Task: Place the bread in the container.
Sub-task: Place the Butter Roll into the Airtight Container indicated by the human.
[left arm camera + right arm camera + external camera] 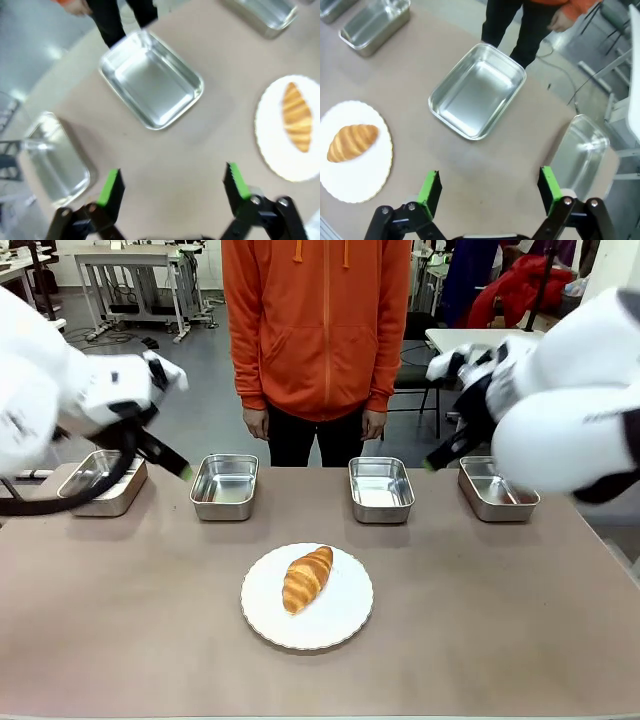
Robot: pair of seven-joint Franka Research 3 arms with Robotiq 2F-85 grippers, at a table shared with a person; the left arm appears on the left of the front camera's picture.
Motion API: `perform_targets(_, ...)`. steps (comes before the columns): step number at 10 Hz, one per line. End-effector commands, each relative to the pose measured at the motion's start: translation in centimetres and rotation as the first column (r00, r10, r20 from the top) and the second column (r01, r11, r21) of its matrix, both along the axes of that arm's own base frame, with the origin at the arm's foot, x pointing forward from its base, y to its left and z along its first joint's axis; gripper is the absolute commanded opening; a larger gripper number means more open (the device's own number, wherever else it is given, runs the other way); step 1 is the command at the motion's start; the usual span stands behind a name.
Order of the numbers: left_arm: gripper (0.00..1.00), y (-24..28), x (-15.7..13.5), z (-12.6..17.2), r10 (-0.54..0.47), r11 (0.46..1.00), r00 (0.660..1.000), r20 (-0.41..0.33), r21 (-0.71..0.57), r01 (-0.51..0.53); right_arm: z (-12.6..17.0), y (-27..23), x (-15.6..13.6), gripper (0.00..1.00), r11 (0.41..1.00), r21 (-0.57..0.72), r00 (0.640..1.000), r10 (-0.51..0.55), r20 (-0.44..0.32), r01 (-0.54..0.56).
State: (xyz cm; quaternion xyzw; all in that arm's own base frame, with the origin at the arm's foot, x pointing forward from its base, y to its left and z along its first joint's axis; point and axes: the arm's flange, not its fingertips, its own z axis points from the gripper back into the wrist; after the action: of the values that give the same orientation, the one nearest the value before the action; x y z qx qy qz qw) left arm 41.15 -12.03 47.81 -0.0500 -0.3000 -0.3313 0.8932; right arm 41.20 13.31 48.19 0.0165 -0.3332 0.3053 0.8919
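The bread, a glossy golden croissant, lies on a round white plate in the middle of the table. Four identical steel trays stand empty in a row behind it: far left, inner left, inner right, far right. My left gripper hovers open between the two left trays, holding nothing; its wrist view has the inner left tray ahead and the croissant at right. My right gripper hangs open between the two right trays; its wrist view shows the inner right tray and the croissant.
A person in an orange hoodie stands at the far edge, both hands hanging at the sides, away from the table. Bare tabletop surrounds the plate on both sides. Tables and chairs fill the room behind.
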Motion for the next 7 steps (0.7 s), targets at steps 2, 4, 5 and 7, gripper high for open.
perform_targets(2,1.0,7.0,2.9,6.2,-0.212,0.977,0.973,-0.09,-0.004,0.212,4.0,-7.2,1.6,1.0,0.987,0.077,0.988,0.145,-0.052,-0.141)
perform_targets(4,1.0,13.0,5.6,7.9,-0.414,0.91,0.907,-0.08,-0.082,0.407,5.2,-14.1,2.7,1.0,0.967,0.127,0.969,0.232,-0.086,-0.221)
perform_targets(5,1.0,15.9,7.3,7.6,-0.454,0.888,0.889,-0.052,-0.111,0.447,5.2,-16.8,2.9,1.0,0.957,0.159,0.963,0.258,-0.078,-0.244)
perform_targets(7,1.0,20.9,9.0,6.6,-0.497,0.856,0.868,-0.01,-0.168,0.488,4.6,-20.5,3.1,1.0,0.925,0.233,0.946,0.319,-0.05,-0.299)
